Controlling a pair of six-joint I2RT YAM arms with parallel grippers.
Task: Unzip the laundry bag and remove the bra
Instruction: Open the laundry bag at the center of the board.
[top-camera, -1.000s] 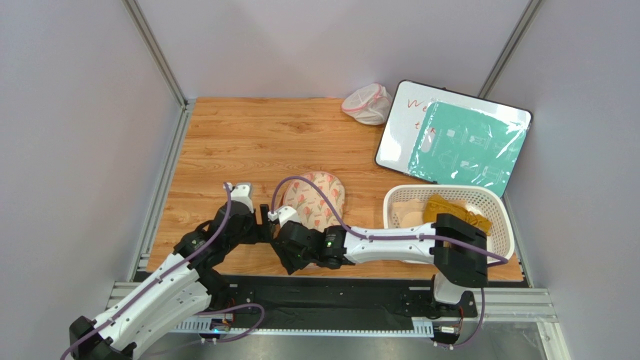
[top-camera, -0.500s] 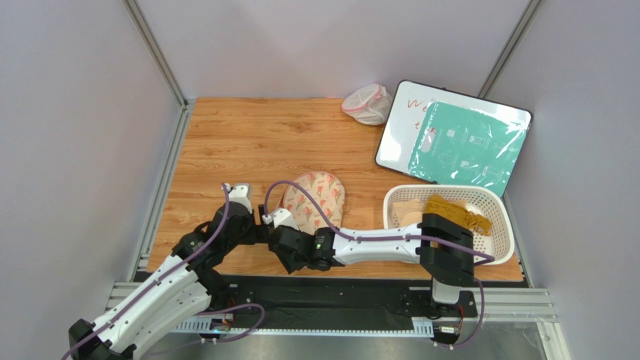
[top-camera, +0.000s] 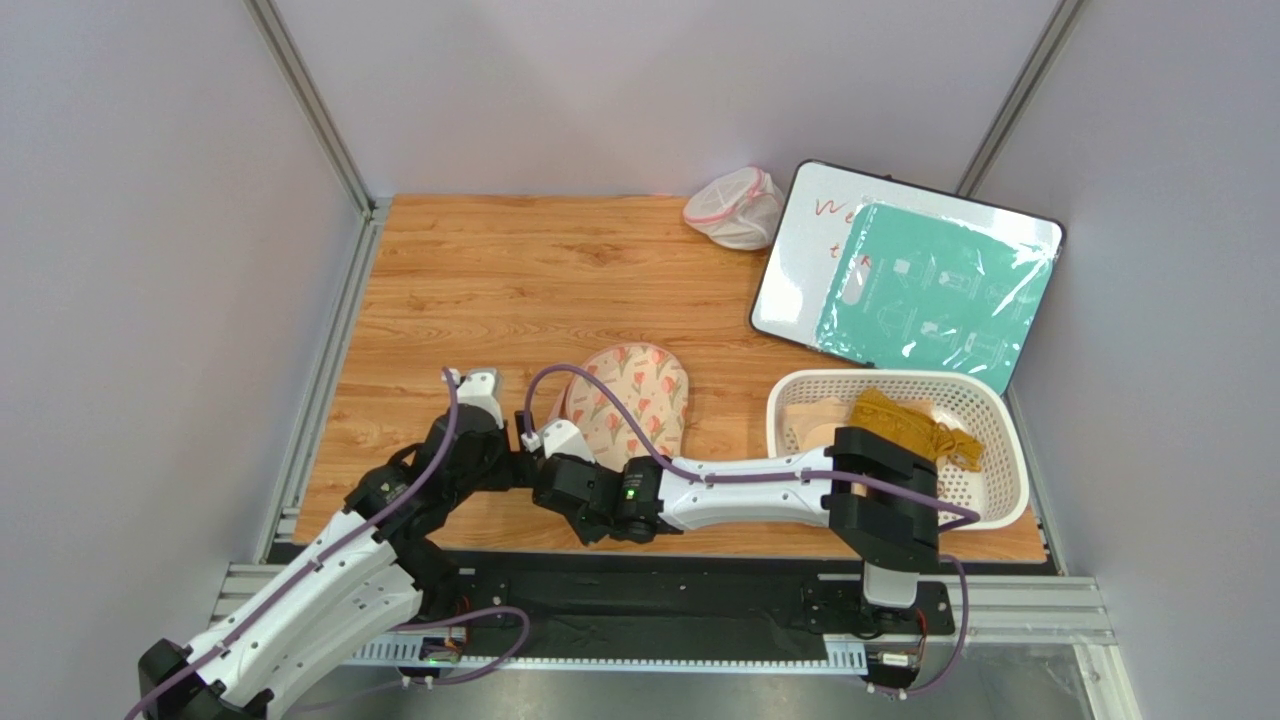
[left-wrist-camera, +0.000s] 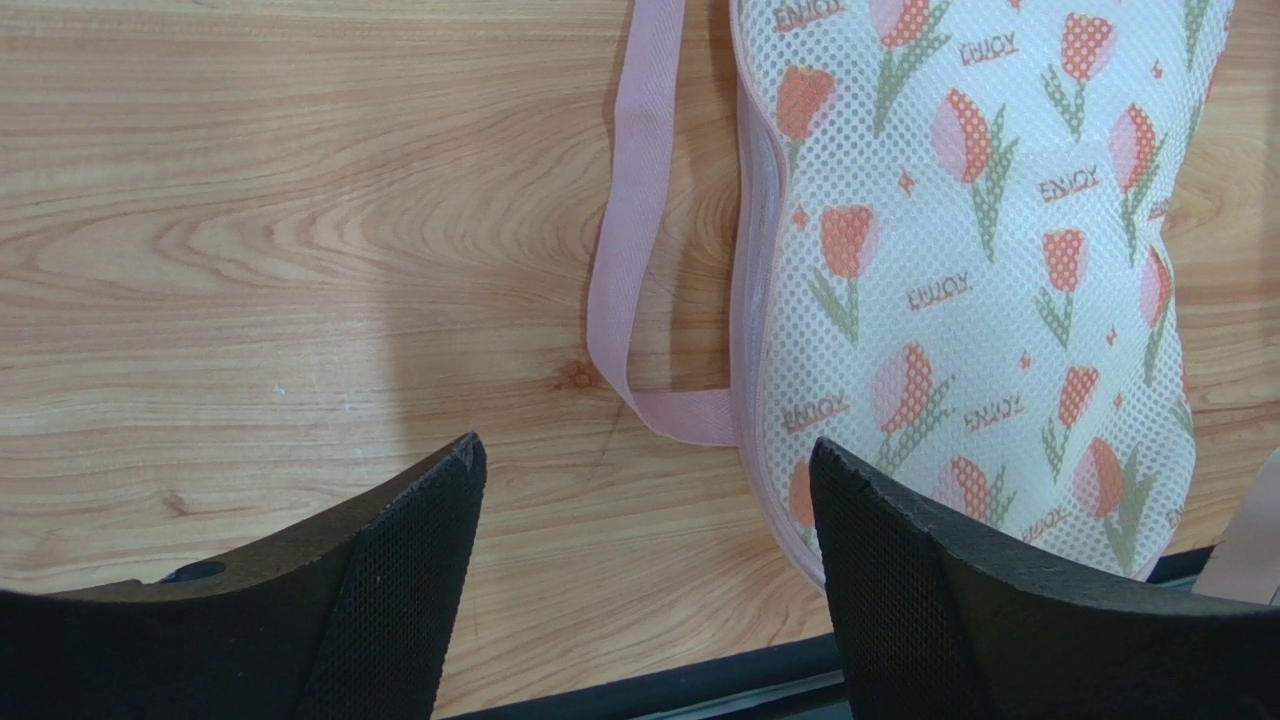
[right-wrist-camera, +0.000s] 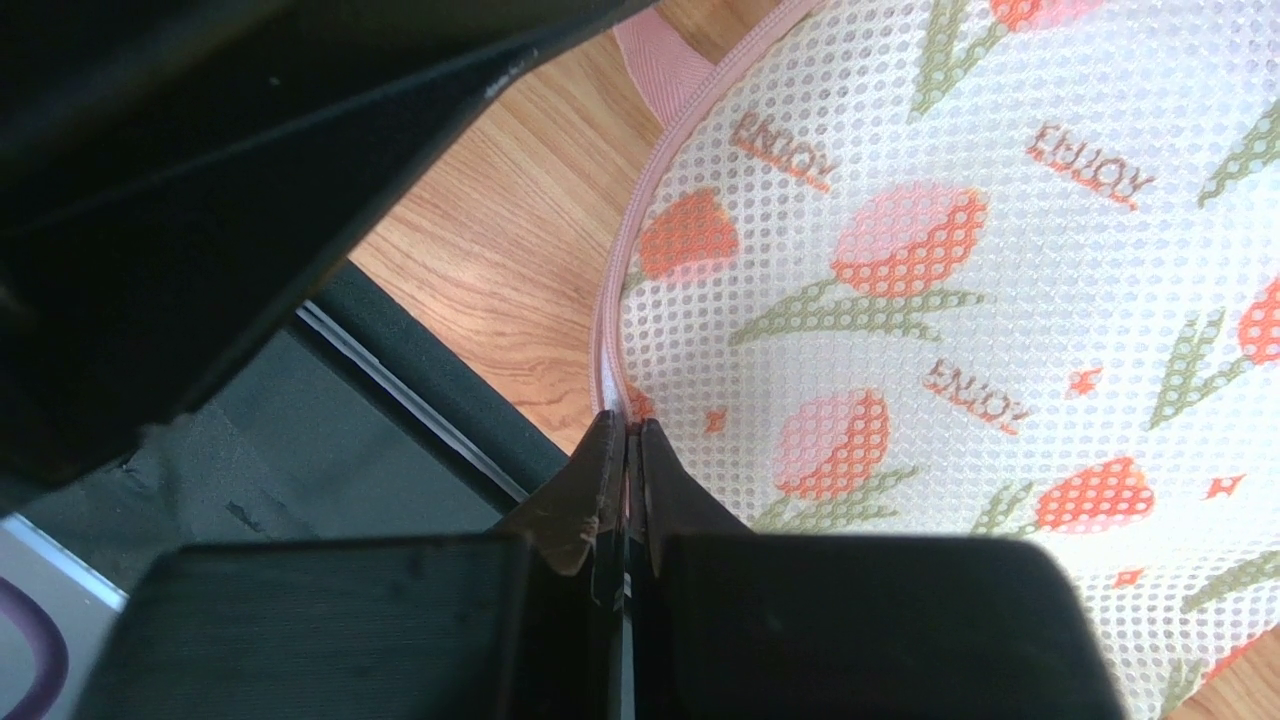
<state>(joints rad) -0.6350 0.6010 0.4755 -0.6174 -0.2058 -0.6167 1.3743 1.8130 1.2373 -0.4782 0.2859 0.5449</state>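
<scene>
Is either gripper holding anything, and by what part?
The right gripper pinches the laundry bag by its pink edge seam at the near end; the left gripper is open, holding nothing.

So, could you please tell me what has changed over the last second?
The right gripper moved slightly left and closed on the pink edging of the laundry bag. The left gripper stayed open beside it; the bag, basket and whiteboard did not move.

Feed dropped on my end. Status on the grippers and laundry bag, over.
Left gripper open, beside cream tulip-print mesh laundry bag. Right gripper shut at its pink edging, hold unclear. Pink strap loop lies below left gripper.
</scene>
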